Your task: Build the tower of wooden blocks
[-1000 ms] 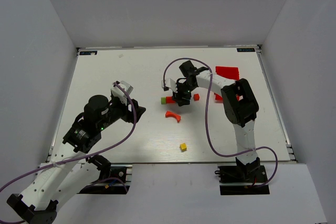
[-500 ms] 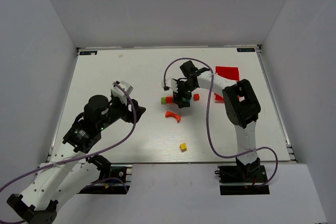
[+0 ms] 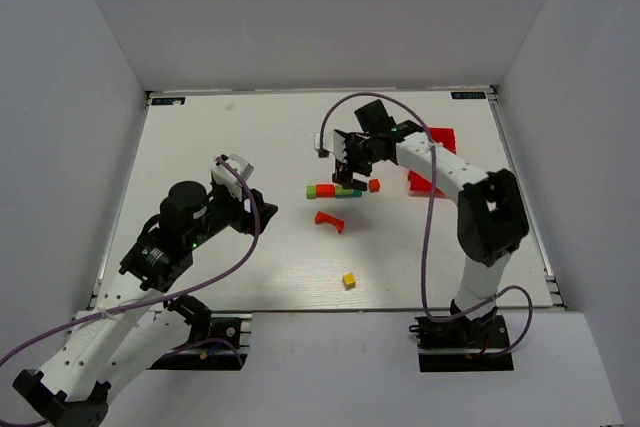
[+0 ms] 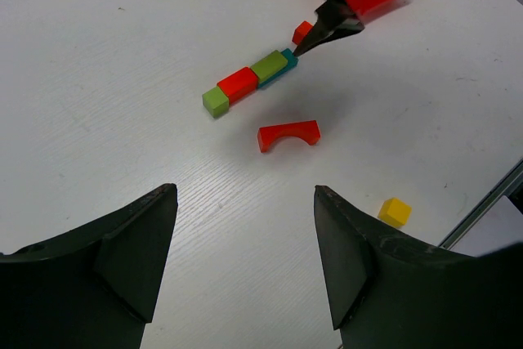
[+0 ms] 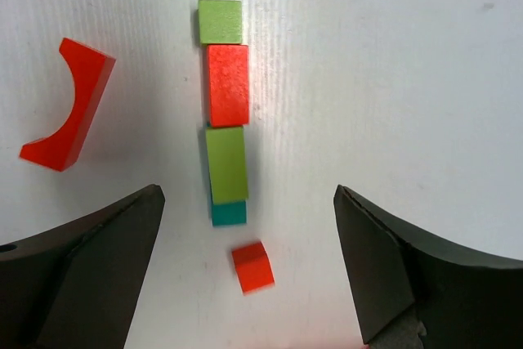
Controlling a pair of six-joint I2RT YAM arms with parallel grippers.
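Top external view shows the painted blocks lying flat near the middle of the table (image 3: 220, 147); none of them stands as a tower. I take the red bar (image 3: 325, 189) as the reference.

A green cube (image 3: 311, 191) touches the left end of the red bar. At the other end of it, just beside, lies a green bar (image 3: 343, 190), so the three make one straight row. The green bar rests on top of a teal block (image 5: 229, 212), and the teal block shows at the end away from the red bar and along the near side. A small red cube (image 3: 374, 185) lies past this end of the row, near but apart, and a little turned. The red arch (image 3: 329, 220) lies on its side, on the near side of the red bar and not touching it. A yellow cube (image 3: 349, 280) is alone, well apart from the red bar, toward the arm bases. A red bin (image 3: 432, 137) is to the right of the red bar, behind the right arm.

The right fingers (image 5: 106, 267) are spread wide and hold nothing. They hang above the row, with the small red cube between them in the right wrist view. The left fingers (image 4: 135, 251) are also spread wide and empty, well apart from the red bar on its left side, and they point toward the row.
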